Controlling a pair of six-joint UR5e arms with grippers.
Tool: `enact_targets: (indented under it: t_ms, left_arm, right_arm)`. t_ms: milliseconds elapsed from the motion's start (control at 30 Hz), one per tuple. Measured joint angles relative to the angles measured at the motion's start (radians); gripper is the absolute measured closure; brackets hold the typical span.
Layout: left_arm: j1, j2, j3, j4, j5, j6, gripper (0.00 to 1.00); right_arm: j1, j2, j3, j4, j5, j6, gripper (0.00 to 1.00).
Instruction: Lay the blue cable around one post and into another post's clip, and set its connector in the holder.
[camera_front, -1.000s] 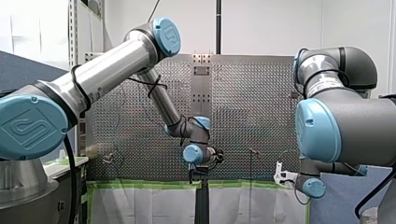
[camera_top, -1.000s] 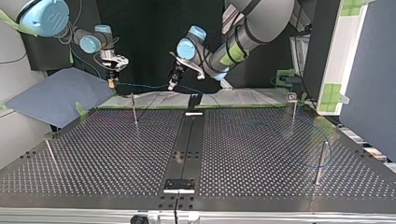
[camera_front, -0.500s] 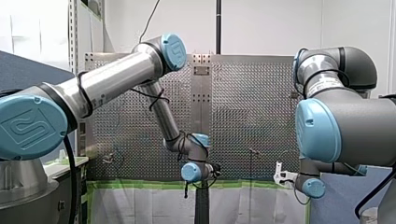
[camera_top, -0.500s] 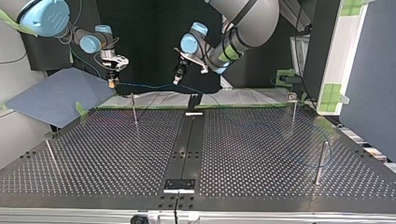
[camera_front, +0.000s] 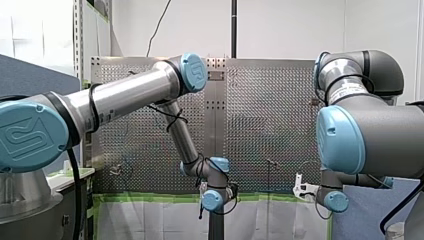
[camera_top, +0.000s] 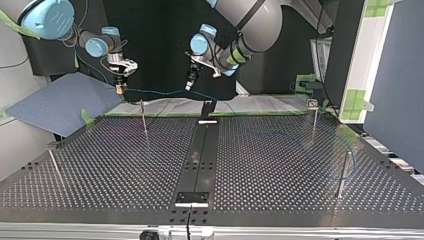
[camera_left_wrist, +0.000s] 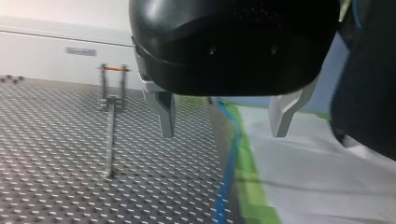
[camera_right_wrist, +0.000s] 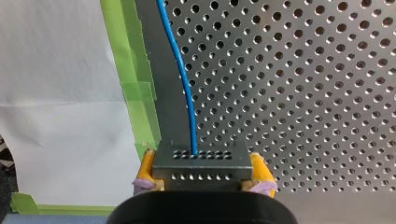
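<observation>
Reading the top view from its left, I place everything against the small black bracket (camera_top: 207, 107), likely the holder, at the far end of the perforated metal bench (camera_top: 280, 165). Well left of the bracket, my right gripper (camera_top: 120, 85) hangs beyond the bench edge, its yellow-padded jaws clamped on the grey perforated connector block (camera_right_wrist: 201, 161). From that block the thin blue cable (camera_top: 160, 92) spans the air toward the bracket, its long axis along the bench's far edge. Just left of the bracket, my left gripper (camera_top: 190, 85) hovers over that span with its metal jaws apart and empty. The cable passes beneath their gap, lengthwise between them, so a straight drop should straddle it. Right of the bracket the cable lies slack on the bench, curving near a thin steel post (camera_top: 342, 172).
</observation>
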Motion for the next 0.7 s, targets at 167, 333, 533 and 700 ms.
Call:
enact_targets:
  t_ms: [167,333,533,700]
  left_arm:
    - [-0.012,-0.054,-0.025,0.015,-0.054,0.023,0.0]
    - [-0.015,-0.087,-0.069,0.056,-0.081,0.016,0.0]
    - [-0.038,-0.048,-0.126,0.111,-0.074,0.017,0.0]
    - [-0.059,-0.003,-0.16,0.119,-0.074,0.018,0.0]
  right_arm:
    - [0.0,0.0,0.0,-0.002,0.001,0.002,1.0]
    - [0.0,0.0,0.0,-0.005,0.001,0.003,1.0]
    - [0.0,0.0,0.0,-0.007,0.001,0.007,1.0]
    - [0.0,0.0,0.0,-0.008,0.003,0.012,1.0]
